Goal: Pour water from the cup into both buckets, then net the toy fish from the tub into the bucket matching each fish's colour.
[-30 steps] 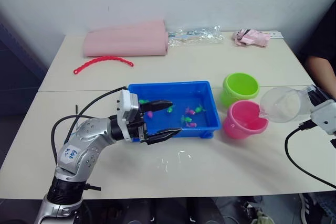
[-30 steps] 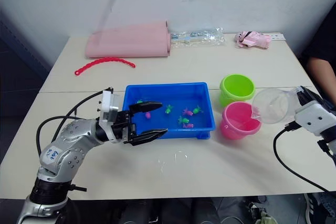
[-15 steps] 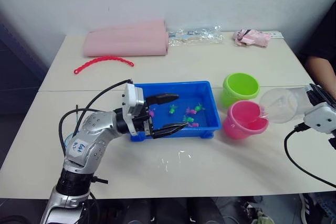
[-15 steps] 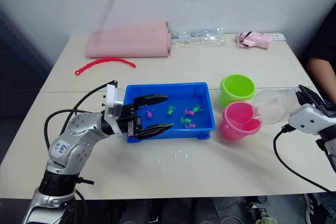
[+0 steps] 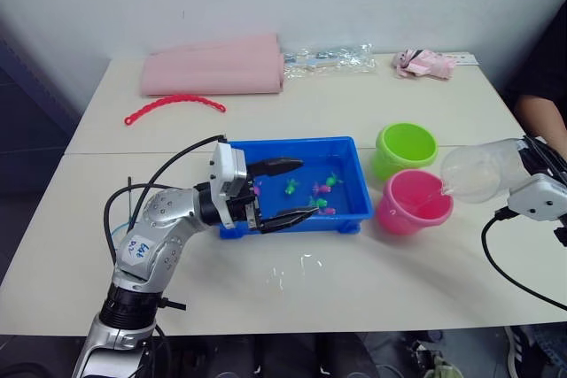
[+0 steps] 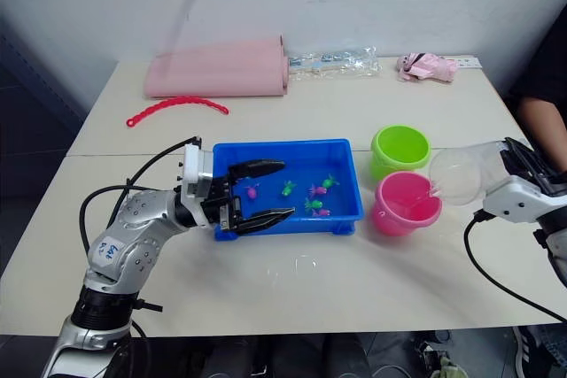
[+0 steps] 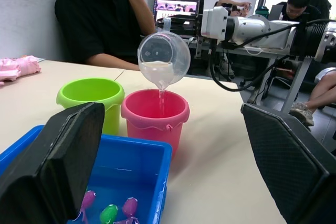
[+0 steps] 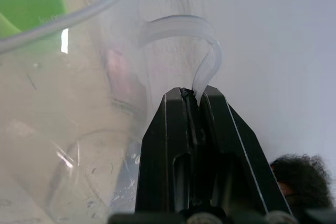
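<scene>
My right gripper (image 8: 192,98) is shut on the handle of the clear cup (image 5: 476,172), which is tipped on its side over the pink bucket (image 5: 413,202). A thin stream of water falls from the cup's lip (image 7: 160,85) into that bucket. The lime green bucket (image 5: 406,149) stands just behind the pink one. My left gripper (image 5: 291,190) is open, its fingers spread over the left half of the blue tub (image 5: 347,146). Several tiny pink and green toy fish (image 5: 320,195) lie in the tub. The net is partly in view behind my left arm.
At the back of the table lie a pink rolled mat (image 5: 213,70), a red beaded strip (image 5: 174,104), a crinkled clear bag (image 5: 330,59) and a pink cloth toy (image 5: 424,63). A person in black (image 7: 100,17) sits at the table's right side.
The cup has tipped a little further and risen slightly over the pink bucket. My left gripper has moved slightly right over the left part of the tub.
</scene>
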Robot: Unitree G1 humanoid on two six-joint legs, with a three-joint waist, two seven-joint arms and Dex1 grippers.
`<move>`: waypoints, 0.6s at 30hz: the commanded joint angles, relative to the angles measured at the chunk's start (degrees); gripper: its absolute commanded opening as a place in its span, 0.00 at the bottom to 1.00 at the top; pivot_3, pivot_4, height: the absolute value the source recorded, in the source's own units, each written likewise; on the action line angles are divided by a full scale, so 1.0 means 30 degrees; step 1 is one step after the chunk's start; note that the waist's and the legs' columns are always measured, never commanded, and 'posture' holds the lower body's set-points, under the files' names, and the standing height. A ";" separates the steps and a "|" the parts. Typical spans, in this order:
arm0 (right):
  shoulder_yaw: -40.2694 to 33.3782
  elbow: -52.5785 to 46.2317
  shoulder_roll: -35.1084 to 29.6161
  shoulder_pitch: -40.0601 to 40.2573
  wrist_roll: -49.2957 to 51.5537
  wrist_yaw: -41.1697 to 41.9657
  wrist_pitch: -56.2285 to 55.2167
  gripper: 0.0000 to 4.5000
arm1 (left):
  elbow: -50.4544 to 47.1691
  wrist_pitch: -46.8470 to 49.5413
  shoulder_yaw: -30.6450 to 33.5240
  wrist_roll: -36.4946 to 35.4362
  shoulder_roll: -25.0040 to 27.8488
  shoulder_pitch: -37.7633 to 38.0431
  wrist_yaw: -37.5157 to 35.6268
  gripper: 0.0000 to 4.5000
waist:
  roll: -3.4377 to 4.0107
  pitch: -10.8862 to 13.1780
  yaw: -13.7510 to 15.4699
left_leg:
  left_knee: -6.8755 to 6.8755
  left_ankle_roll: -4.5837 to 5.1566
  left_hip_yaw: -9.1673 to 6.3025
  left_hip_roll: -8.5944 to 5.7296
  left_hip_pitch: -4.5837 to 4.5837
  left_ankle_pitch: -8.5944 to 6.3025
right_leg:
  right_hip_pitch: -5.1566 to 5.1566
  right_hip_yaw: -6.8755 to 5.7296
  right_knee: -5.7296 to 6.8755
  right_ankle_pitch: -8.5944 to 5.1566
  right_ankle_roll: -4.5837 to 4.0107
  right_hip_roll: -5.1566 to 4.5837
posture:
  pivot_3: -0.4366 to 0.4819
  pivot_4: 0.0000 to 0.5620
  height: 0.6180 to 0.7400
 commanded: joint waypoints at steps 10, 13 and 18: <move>0.0176 -0.0229 -0.0885 -0.0449 -0.0601 -0.1527 -0.0491 0.01 | 0.0347 -0.0731 -0.0086 0.0260 -0.0168 -0.0579 -0.0213 1.00 | 0.0000 0.0000 -0.0004 | 0.0008 -0.0001 0.0000 0.0001 0.0000 0.0003 | 0.0000 0.0003 0.0008 0.0000 0.0001 -0.0001 | 0.48 0.27 1.00; 0.0244 -0.0275 -0.1004 -0.0438 -0.0837 -0.1742 -0.0525 0.01 | 0.0385 -0.0817 -0.0093 0.0290 -0.0165 -0.0583 -0.0192 1.00 | 0.0000 0.0000 -0.0003 | 0.0008 0.0000 0.0000 0.0001 0.0000 0.0003 | 0.0000 0.0004 0.0009 0.0000 0.0001 -0.0001 | 0.48 0.27 1.00; 0.0465 -0.0309 -0.1220 -0.0492 -0.1237 -0.2042 -0.0603 0.01 | 0.0419 -0.0881 -0.0074 0.0363 -0.0187 -0.0548 -0.0188 1.00 | 0.0000 0.0000 -0.0007 | 0.0012 0.0000 0.0001 0.0000 0.0000 0.0004 | -0.0001 0.0004 0.0014 0.0000 0.0001 0.0000 | 0.48 0.27 1.00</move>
